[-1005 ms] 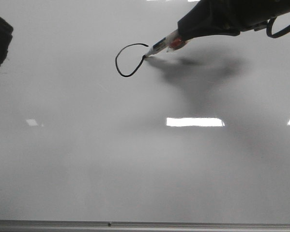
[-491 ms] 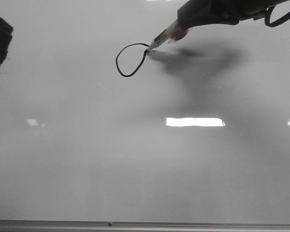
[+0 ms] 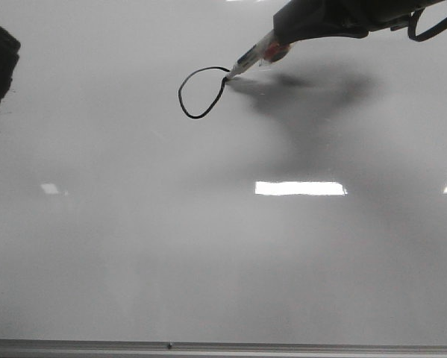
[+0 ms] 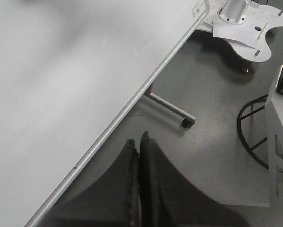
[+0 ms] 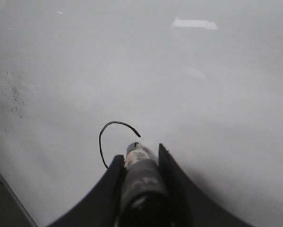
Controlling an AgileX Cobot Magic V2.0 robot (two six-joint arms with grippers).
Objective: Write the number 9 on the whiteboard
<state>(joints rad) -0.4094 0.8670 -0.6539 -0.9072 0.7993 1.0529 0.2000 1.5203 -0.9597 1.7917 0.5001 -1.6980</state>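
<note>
Marker (image 3: 254,57) clamped in right gripper (image 5: 137,163), tip at number 9 (image 3: 201,93) loop; left gripper (image 4: 139,156) closed, visible only off-board.

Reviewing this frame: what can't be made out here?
- Right gripper: cut off by the front view's top edge.
- Loop closure: too fine to tell in the front view.
- Left gripper: only a dark blur at the front view's left edge.
</note>
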